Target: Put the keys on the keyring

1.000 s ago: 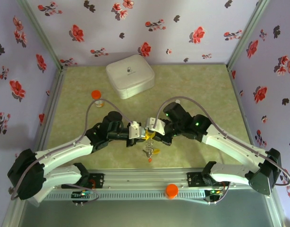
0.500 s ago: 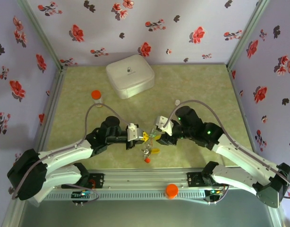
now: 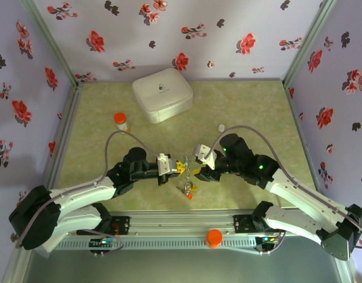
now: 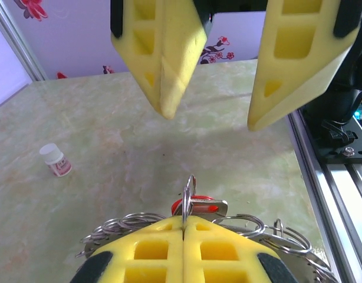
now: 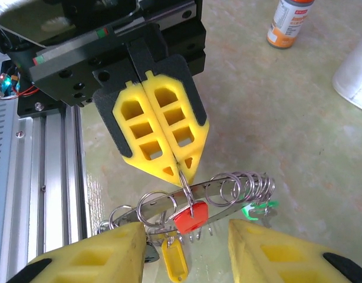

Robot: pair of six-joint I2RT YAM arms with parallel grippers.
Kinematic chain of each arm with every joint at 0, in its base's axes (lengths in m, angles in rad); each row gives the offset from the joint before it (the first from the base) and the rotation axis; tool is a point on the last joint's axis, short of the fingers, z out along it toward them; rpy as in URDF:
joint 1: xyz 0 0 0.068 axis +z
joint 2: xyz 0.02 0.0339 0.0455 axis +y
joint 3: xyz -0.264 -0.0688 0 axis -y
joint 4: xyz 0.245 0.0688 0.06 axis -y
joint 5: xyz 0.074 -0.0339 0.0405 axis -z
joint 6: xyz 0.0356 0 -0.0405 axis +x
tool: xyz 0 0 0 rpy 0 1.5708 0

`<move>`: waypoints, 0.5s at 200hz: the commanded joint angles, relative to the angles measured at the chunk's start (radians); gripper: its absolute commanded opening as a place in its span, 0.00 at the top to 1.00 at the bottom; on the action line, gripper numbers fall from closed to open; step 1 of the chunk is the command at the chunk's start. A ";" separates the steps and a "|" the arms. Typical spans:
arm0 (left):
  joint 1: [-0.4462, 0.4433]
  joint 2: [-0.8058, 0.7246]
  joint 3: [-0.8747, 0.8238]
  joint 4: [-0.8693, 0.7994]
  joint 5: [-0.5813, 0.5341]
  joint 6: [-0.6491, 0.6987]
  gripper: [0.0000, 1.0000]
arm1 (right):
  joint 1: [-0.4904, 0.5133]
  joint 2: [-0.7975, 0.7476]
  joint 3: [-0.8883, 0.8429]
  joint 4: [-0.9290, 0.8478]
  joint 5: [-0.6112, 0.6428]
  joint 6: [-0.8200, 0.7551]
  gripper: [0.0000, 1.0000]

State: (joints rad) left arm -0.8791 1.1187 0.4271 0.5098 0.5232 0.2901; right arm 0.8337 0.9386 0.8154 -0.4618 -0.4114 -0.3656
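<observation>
While clamping the keyring point(image 5: 225, 188) by one thin coil, shows the jaws of the left gripper point(image 5: 180, 170) pressed fully together. Sits near the middle of the near edge of the counter point(image 3: 257, 112), between the two arms and well above the surface. Seems to carry keys point(image 5: 190, 217) already: a red head directly under the pinch, a yellow one below that, a green one at the far end of the coils. Faces the right gripper point(image 4: 211, 115) just beside, jaws parted wide and holding nothing, flanking the red head without contact. Further out: an orange-capped pill bottle point(image 3: 121, 121) toward the left edge and a white case point(image 3: 162, 94) by the far edge, both well apart from the work.

Judged risks from here:
- Slipping of the coil out of so narrow a pinch, if tugged sideways by the right jaws.
- Closing askew on the red head and twisting the whole ring about the pinch.
- Snagging neighbouring coils or the yellow key, being bunched so tightly.
- Dropping onto the rail point(image 3: 169, 224) at the near edge, awkward to recover.
</observation>
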 commanded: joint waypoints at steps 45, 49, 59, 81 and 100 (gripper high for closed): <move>0.001 -0.029 -0.001 0.068 0.007 -0.003 1.00 | 0.013 0.065 0.023 0.065 -0.021 -0.001 0.67; 0.001 -0.031 -0.001 0.068 0.006 -0.003 1.00 | 0.013 0.072 0.024 0.062 -0.019 -0.002 0.68; 0.001 -0.032 -0.001 0.068 0.006 -0.005 1.00 | 0.013 0.084 0.028 0.052 -0.020 -0.004 0.72; 0.001 -0.036 -0.001 0.064 0.008 -0.003 1.00 | 0.013 0.097 0.034 0.039 -0.029 -0.011 0.77; 0.000 -0.037 0.000 0.062 0.011 -0.005 1.00 | 0.015 0.099 0.032 0.038 -0.028 -0.016 0.84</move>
State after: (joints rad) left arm -0.8791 1.1076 0.4271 0.5156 0.5236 0.2901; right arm 0.8387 1.0382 0.8154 -0.4164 -0.4229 -0.3660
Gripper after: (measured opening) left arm 0.055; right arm 0.197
